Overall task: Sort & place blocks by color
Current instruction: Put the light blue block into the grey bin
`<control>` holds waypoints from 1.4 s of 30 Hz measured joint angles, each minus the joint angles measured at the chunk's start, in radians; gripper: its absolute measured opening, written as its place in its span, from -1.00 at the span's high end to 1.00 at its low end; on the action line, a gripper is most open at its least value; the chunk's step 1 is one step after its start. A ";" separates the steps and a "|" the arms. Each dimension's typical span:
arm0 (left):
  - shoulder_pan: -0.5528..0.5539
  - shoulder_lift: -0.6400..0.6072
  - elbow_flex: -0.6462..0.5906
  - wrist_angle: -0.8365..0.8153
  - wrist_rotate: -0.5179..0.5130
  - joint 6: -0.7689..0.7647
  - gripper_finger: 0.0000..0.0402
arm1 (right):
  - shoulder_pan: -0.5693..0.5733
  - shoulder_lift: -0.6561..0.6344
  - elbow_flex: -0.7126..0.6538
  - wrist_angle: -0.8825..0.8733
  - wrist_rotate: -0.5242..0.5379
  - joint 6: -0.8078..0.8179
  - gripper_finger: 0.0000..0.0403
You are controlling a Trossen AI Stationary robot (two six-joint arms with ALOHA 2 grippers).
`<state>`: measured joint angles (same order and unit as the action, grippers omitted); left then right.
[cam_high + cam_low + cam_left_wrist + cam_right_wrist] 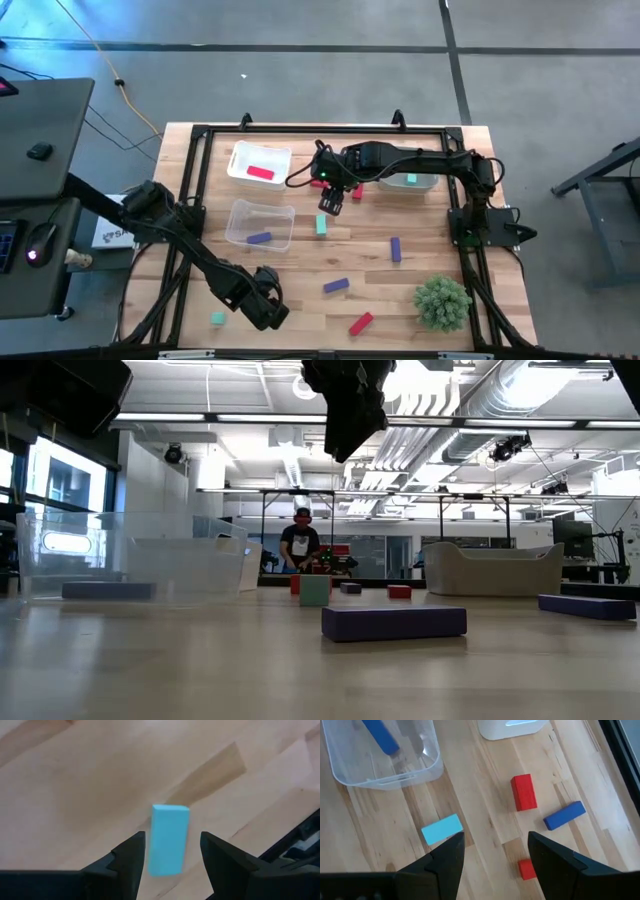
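1. The left tool (262, 306) hangs low at the worktop's (300, 260) near edge, fingers apart, a teal block (169, 839) lying on the wood between them, untouched.
2. The right tool (332, 203) hovers mid-worktop with its fingers apart and nothing in them, above a small red block (525, 868) and beside a teal block (321, 225).
3. Nearby lie a clear bin (261, 223) holding a purple block (259, 238), a white bin (259, 163) holding a red block (261, 173), and a bushy green plant (442, 302).
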<state>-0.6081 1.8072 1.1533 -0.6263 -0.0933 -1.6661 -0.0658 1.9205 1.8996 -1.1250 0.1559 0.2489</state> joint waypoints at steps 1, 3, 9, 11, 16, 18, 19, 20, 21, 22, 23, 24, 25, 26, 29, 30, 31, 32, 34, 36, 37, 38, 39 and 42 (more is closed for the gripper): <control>-0.002 0.011 0.004 0.016 0.000 0.000 0.10 | 0.000 0.000 0.000 -0.002 0.000 0.005 -0.04; -0.007 0.018 0.002 0.004 0.004 0.000 0.10 | 0.000 0.000 0.000 -0.001 0.003 0.012 -0.04; -0.015 0.062 0.003 0.034 0.023 0.008 0.10 | 0.000 0.000 0.000 -0.001 0.012 0.023 -0.04; -0.018 0.062 0.001 0.017 0.026 0.016 0.10 | 0.000 0.000 0.000 0.001 0.019 0.023 -0.04; -0.021 0.072 0.002 0.020 0.023 0.021 0.10 | 0.000 0.000 0.000 0.009 0.035 0.023 -0.04; -0.022 0.084 0.004 0.027 0.032 0.027 0.10 | 0.000 0.000 0.000 0.013 0.036 0.023 -0.04; -0.024 0.085 0.002 0.022 0.036 0.030 0.10 | 0.000 0.000 0.000 0.019 0.038 0.023 -0.04; -0.024 0.087 0.002 0.021 0.037 0.035 0.10 | 0.000 0.000 0.000 0.019 0.039 0.023 -0.04; -0.024 0.096 0.005 0.022 0.037 0.038 0.10 | 0.000 0.000 0.000 0.017 0.039 0.023 -0.04; -0.025 0.096 0.006 0.017 0.036 0.038 0.10 | 0.000 0.000 0.000 0.018 0.039 0.023 -0.04; -0.026 0.096 0.006 0.012 0.036 0.039 0.10 | 0.000 0.000 0.000 0.018 0.040 0.022 -0.04; -0.027 0.100 0.006 0.010 0.036 0.043 0.10 | 0.000 0.000 0.000 0.018 0.042 0.022 -0.04; -0.027 0.106 0.007 0.006 0.036 0.045 0.10 | 0.000 0.000 0.000 0.018 0.042 0.022 -0.04; -0.027 0.107 0.007 0.002 0.035 0.046 0.10 | 0.000 0.000 0.000 0.018 0.042 0.022 -0.04; -0.027 0.108 0.007 -0.009 0.036 0.046 0.12 | 0.000 0.000 0.000 0.019 0.043 0.022 -0.04; -0.027 0.109 0.007 -0.014 0.034 0.052 0.14 | 0.000 0.000 0.000 0.018 0.043 0.021 -0.04; -0.027 0.109 0.007 -0.018 0.032 0.058 0.18 | 0.000 0.000 0.000 0.019 0.044 0.021 -0.04; -0.027 0.109 0.007 -0.021 0.028 0.065 0.22 | 0.000 0.000 0.000 0.019 0.044 0.021 -0.04; -0.027 0.110 0.007 -0.025 0.023 0.083 0.32 | 0.000 0.000 0.000 0.019 0.044 0.022 -0.04; -0.027 0.109 0.006 -0.036 0.023 0.101 0.43 | 0.000 0.000 0.000 0.019 0.044 0.020 -0.04; -0.026 0.109 0.006 -0.040 0.022 0.107 0.48 | 0.000 0.000 0.000 0.019 0.044 0.020 -0.04; -0.024 0.109 0.006 -0.041 0.023 0.111 0.52 | 0.000 0.000 0.000 0.019 0.044 0.020 -0.04; -0.022 0.110 0.006 -0.041 0.024 0.119 0.54 | 0.000 0.000 0.000 0.019 0.044 0.020 -0.04; -0.017 0.110 0.005 -0.038 0.029 0.148 0.54 | 0.000 0.000 0.000 0.019 0.044 0.020 -0.04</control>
<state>-0.6254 1.9167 1.1584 -0.6643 -0.0641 -1.5185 -0.0660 1.9205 1.8996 -1.1061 0.1997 0.2687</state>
